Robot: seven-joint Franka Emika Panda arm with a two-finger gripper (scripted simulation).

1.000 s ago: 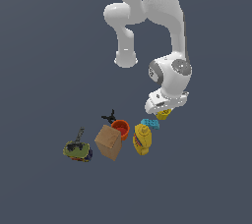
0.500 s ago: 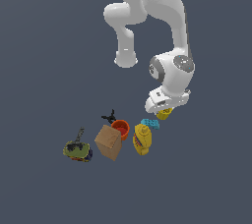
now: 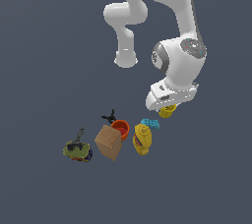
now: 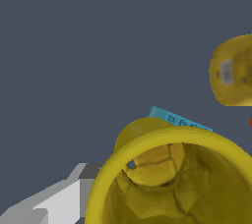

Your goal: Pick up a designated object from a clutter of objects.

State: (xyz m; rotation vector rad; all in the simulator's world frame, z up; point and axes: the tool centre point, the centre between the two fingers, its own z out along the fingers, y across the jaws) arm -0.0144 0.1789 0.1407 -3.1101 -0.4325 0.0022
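Observation:
The small yellow cup (image 3: pixel 167 111) with a flared rim sits between the fingers of my gripper (image 3: pixel 168 107), just under the white hand and slightly above the floor. In the wrist view the cup (image 4: pixel 172 179) fills the frame with its open mouth towards the camera, and one grey finger (image 4: pixel 59 196) lies against the outside of its wall. The gripper is shut on the cup. The other finger is hidden.
The clutter lies to the exterior view's left of the cup: light-blue brick (image 3: pixel 150 123), yellow bottle (image 3: pixel 141 139), orange-red cup (image 3: pixel 121 128), brown box (image 3: pixel 108 142), black clip (image 3: pixel 109 117), olive-green toy (image 3: pixel 78 150). The wrist view shows the bottle (image 4: pixel 234 70) and the brick (image 4: pixel 179 119).
The hand and the yellow cup have risen very slightly. The other objects have not moved.

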